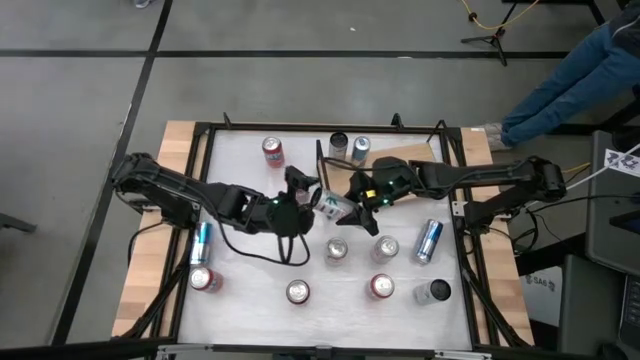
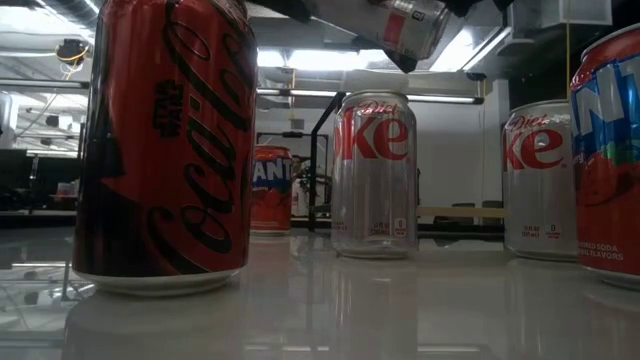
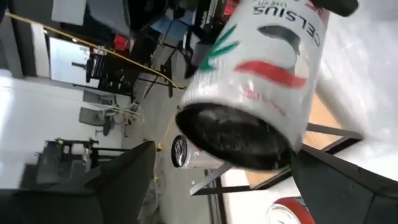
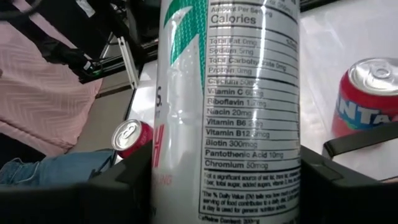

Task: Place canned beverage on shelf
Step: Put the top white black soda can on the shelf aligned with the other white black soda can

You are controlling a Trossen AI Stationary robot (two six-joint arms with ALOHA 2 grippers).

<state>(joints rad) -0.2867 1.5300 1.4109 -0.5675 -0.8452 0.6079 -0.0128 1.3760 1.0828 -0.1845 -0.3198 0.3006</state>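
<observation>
Standing on the white table (image 1: 250,290), cans surround the right hand (image 1: 349,208) gripping a Celsius can (image 1: 331,205).

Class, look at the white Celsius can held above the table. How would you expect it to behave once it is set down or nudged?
The Celsius can looks tall and slim, so it would probably tip more easily than the squat Diet Coke can. Its glossy metal wall seems slippery between the right gripper fingers. On its side, it would likely roll, being round.

The white table (image 1: 250,300) carries scattered cans, upright and lying, across its surface; a wooden shelf (image 1: 400,155) rests on it by the far edge.
</observation>
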